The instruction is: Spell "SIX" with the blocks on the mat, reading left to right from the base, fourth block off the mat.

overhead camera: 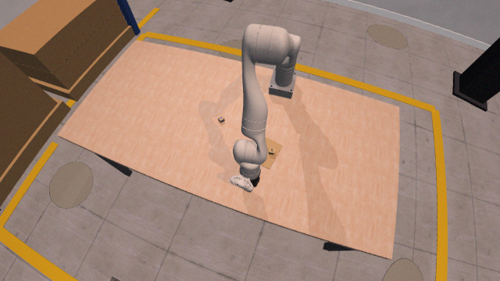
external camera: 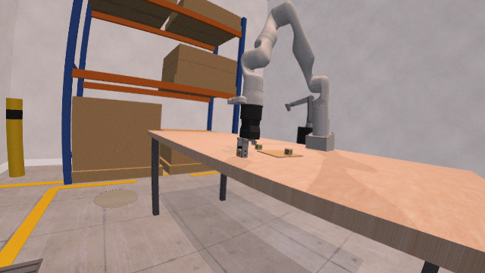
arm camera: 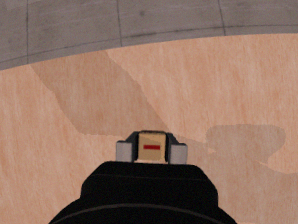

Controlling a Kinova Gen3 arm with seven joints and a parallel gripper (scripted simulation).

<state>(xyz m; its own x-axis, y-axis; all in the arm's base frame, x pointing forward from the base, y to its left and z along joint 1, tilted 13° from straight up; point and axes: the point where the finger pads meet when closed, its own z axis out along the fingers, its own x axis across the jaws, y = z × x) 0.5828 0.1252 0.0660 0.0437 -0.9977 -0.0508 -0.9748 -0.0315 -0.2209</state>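
My gripper (external camera: 242, 149) (arm camera: 152, 142) is low at the table's front part, shut on a wooden block (arm camera: 152, 154) with a red bar on top, which runs left to right in the wrist view. Whether the block touches the table is hard to tell. A block (overhead camera: 271, 151) (external camera: 288, 152) with a dark S lies on the thin tan mat (overhead camera: 276, 145) (external camera: 278, 154). A block (overhead camera: 221, 119) with a blue mark lies off the mat, to its left in the top view. Another block (external camera: 258, 146) shows by the mat's left corner in the exterior view; the arm hides it in the top view.
The arm (overhead camera: 254, 105) (external camera: 303, 45) reaches from its base (overhead camera: 281, 89) (external camera: 320, 141) over the mat and hides part of it in the top view. The front edge of the table (overhead camera: 176, 117) (arm camera: 240, 85) is near the gripper. Shelves with boxes (external camera: 115, 136) stand beyond the table.
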